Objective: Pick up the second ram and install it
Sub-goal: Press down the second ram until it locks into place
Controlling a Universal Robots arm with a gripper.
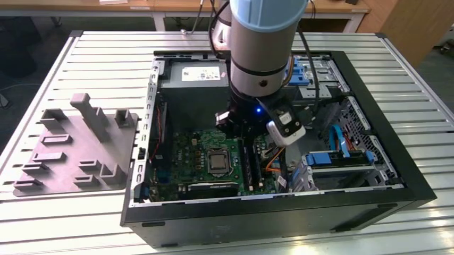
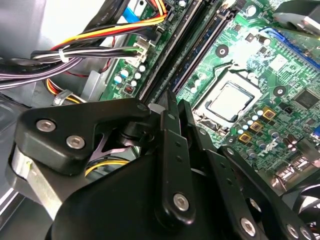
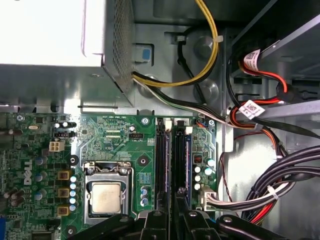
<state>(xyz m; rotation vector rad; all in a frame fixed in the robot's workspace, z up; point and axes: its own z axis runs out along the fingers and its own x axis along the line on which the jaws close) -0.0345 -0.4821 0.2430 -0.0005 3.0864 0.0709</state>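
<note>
In the first wrist view the second ram [image 3: 179,165] is a long dark stick standing on edge along a memory slot of the green motherboard [image 3: 112,137], beside the processor socket [image 3: 105,197]. Another dark stick [image 3: 160,165] sits in the neighbouring slot. My gripper [image 3: 172,220] is at the near end of the second ram, one black finger on each side, not yet shut on it. In the second wrist view the fingertips [image 2: 169,107] stand slightly apart where the slots end. In the exterior view the gripper [image 1: 245,130] hangs low inside the open case over the ram [image 1: 248,159].
The grey power-supply box [image 1: 191,79] lies behind the board, with cable bundles [image 3: 270,185] and drive bays [image 1: 333,154] on the far side of the slots. A grey plastic tray [image 1: 71,149] with upright posts rests on the slatted table at the exterior view's left.
</note>
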